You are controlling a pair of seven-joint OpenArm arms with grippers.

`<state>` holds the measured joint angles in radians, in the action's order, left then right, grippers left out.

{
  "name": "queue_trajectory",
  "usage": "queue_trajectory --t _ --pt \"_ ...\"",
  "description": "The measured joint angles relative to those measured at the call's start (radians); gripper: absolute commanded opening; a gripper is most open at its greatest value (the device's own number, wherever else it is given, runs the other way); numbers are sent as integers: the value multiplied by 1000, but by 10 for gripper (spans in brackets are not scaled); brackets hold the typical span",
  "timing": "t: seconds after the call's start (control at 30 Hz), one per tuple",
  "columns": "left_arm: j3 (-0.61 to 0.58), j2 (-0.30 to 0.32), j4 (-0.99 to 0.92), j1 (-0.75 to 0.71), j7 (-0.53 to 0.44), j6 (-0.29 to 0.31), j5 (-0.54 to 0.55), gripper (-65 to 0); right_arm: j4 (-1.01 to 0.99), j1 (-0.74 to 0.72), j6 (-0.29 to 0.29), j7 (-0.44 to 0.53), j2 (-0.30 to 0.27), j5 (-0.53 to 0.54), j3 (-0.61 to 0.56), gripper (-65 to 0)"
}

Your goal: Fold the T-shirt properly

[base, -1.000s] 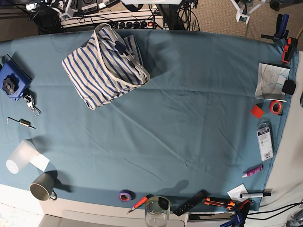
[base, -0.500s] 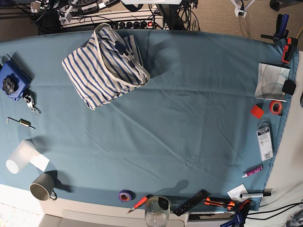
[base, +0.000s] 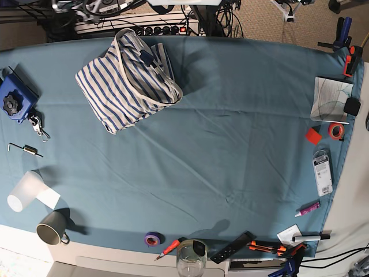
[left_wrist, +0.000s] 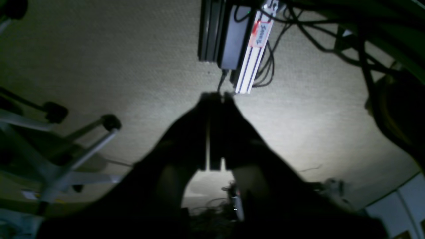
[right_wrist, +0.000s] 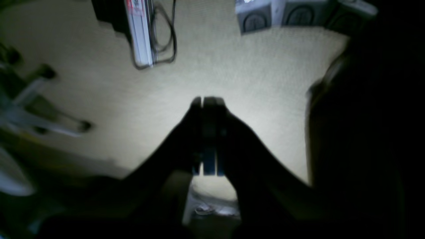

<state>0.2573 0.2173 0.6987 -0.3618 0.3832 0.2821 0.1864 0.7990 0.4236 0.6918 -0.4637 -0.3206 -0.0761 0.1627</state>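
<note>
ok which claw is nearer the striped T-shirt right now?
Right. The right claw hangs past the table far edge just behind the T-shirt; the left claw is off that same edge, well across the table from it.

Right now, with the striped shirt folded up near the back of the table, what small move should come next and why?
Probably none on the T-shirt: it lies as a compact folded bundle on the teal cloth, untouched. Both the left gripper and right gripper are shut, holding nothing, above carpeted floor off the table. I'd judge the sensible move is to settle both arms at rest.
</note>
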Motion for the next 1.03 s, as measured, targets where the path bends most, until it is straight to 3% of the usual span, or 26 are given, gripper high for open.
queue_trajectory --t 0.03,0.07,0.2,0.3,0.4,0.5,0.83,1.03 --pt "-1 0 -21 11 -9 0 0 -650 -14 0 -18 69 8 -47 -41 -650" --pt "-1 0 -40 21 -20 0 1 -650 -34 0 -77 143 15 -74 -85 -650" --pt "-1 -10 -69 41 -57 0 -63 -650 -118 -3 -406 359 43 -107 -213 -650" --pt "0 -46 -69 42 -81 -19 -108 -650 -196 -29 -532 464 52 -106 -274 -650" --pt "-1 -99 -71 35 -243 13 -185 -650 -265 -77 -547 522 72 -106 -312 -650" --pt "-1 -135 -71 36 -341 57 -234 -650 -291 -119 -547 525 93 -108 -324 -650" --pt "0 -136 -68 32 -340 44 -284 -650 -293 -150 -546 533 90 -91 -324 -650" --pt "-1 -139 -66 32 -340 52 -284 -650 -293 -151 -523 532 90 25 -324 -650"
